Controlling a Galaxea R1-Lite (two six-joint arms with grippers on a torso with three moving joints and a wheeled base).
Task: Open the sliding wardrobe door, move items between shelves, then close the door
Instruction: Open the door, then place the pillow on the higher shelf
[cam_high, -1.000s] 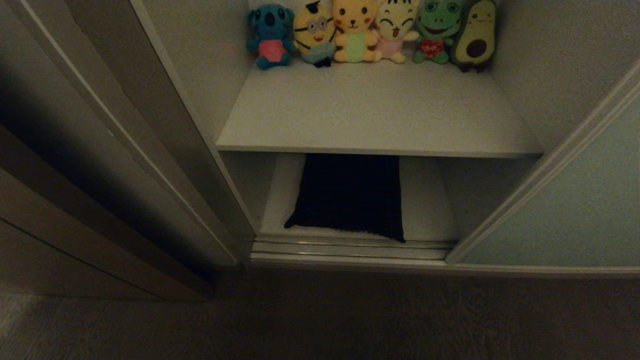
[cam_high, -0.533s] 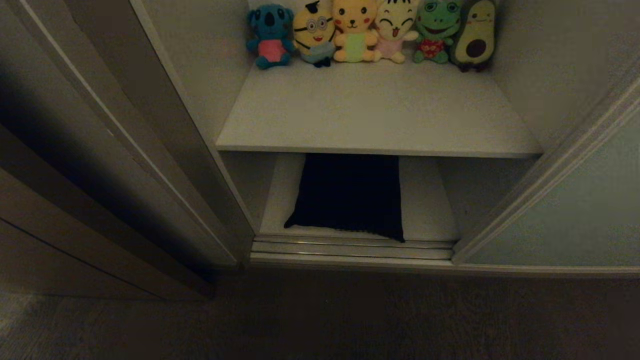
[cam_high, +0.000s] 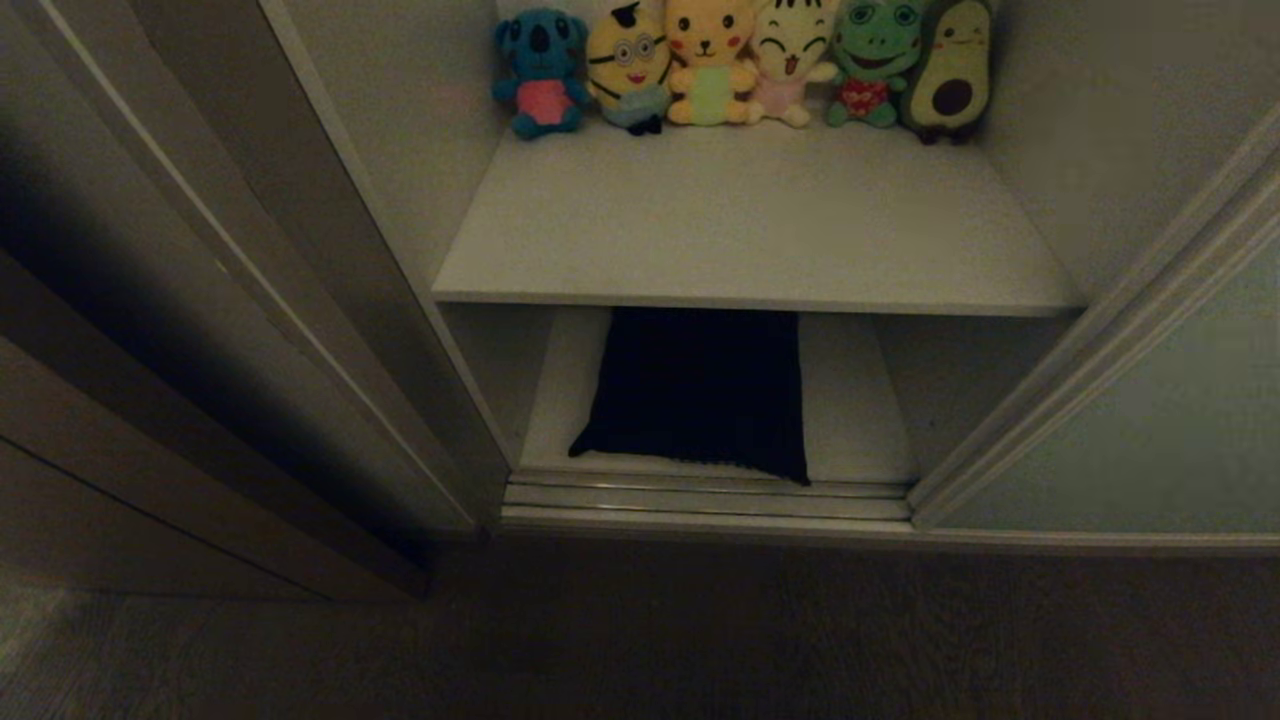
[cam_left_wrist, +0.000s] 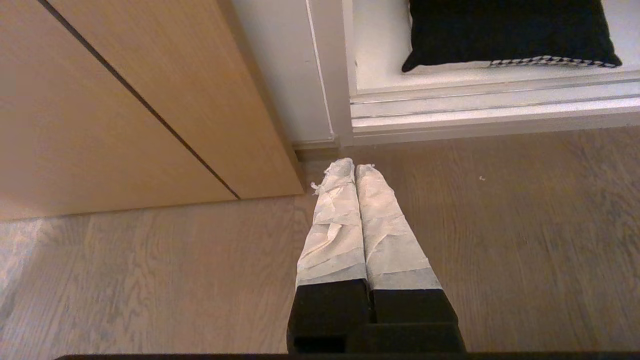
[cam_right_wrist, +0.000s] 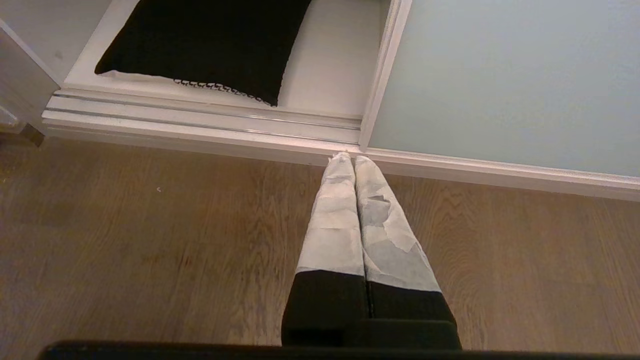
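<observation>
Sliding wardrobe door (cam_high: 1150, 430): edged slightly rightward since a second ago, opening wide; black cushion (cam_high: 700, 395) on lower shelf (cam_high: 850, 400), reachable, unmoved; left gripper (cam_left_wrist: 354, 169), right gripper (cam_right_wrist: 348, 159): fingers pressed together, empty, above floor; transfer likely pending.

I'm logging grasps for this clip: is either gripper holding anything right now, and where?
Nothing is held. The left gripper and right gripper are both shut empty above the floor.
</observation>
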